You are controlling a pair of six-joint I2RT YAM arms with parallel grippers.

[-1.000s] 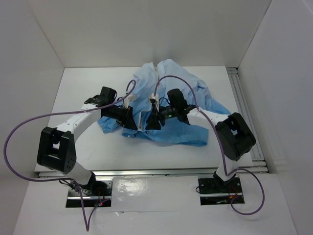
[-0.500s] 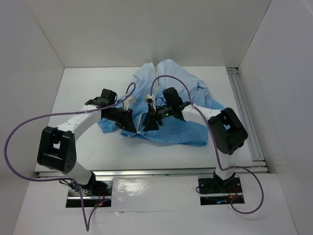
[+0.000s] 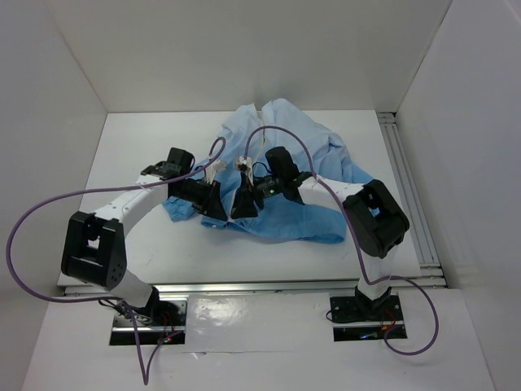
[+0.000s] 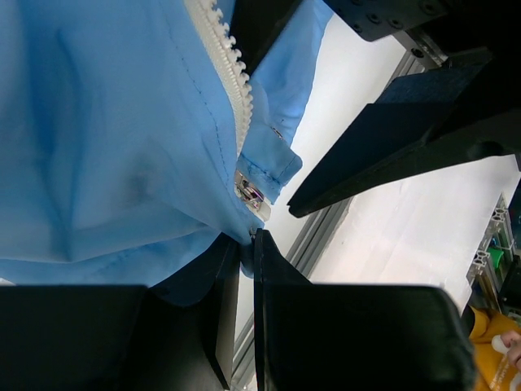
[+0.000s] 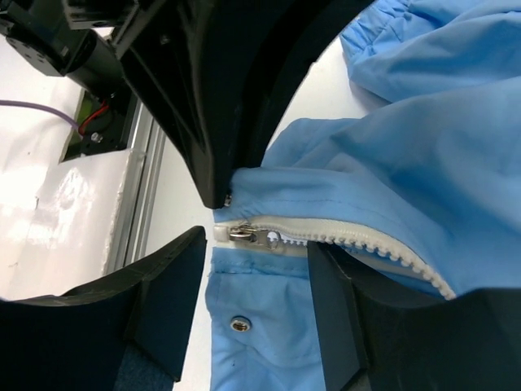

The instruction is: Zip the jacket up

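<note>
The light-blue jacket [image 3: 293,163] lies crumpled at the table's middle and back. My left gripper [image 3: 218,213] is shut on the jacket's bottom hem corner beside the zipper's lower end [image 4: 244,244]. The white zipper strip [image 4: 228,73] runs up from there. My right gripper [image 3: 242,210] is open, its fingers [image 5: 163,301] straddling the zipper's bottom end, where the metal slider [image 5: 252,236] sits. A metal snap [image 5: 238,325] shows on the flap below it. The left gripper's black finger [image 5: 220,98] hangs just above the slider.
An aluminium rail [image 3: 411,204] runs along the table's right edge and another along the front edge [image 3: 260,287]. White walls close in the back and sides. Purple cables [image 3: 49,212] loop over both arms.
My right arm has slid left, bringing its gripper closer to the left gripper at the jacket's bottom edge. The left gripper has barely moved.
</note>
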